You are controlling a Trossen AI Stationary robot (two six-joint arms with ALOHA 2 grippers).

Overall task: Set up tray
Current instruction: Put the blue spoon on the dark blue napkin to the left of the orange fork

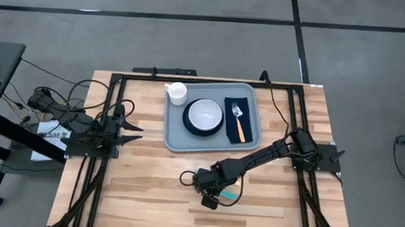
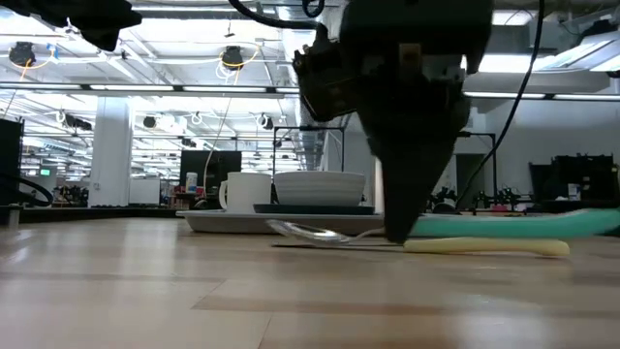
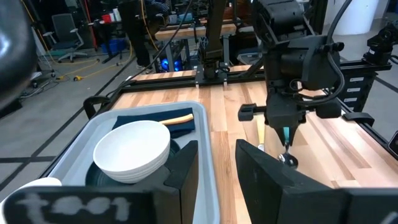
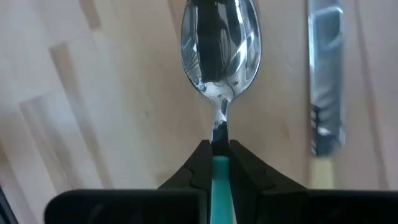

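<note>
A spoon with a shiny bowl and a teal handle is at the near middle of the wooden table, with my right gripper shut on it. Its bowl is at or just above the tabletop; I cannot tell which. Beside it a knife with a cream handle lies flat on the wood. The grey-blue tray sits at the far middle. My left gripper waits open at the table's left edge, aimed level at the tray. My right gripper pinches the spoon between its two fingertips, where the teal handle meets the metal neck. The fingers come from above, pointing steeply down, and close on the spoon's two narrow sides. The bowl reaches out ahead of the fingers, hollow side up.
On the tray stand a white cup, a white bowl on a dark plate, and a dark napkin bearing an orange-handled fork. Black frame rails run along the table's left, right and far edges. Bare wood lies at the near left.
</note>
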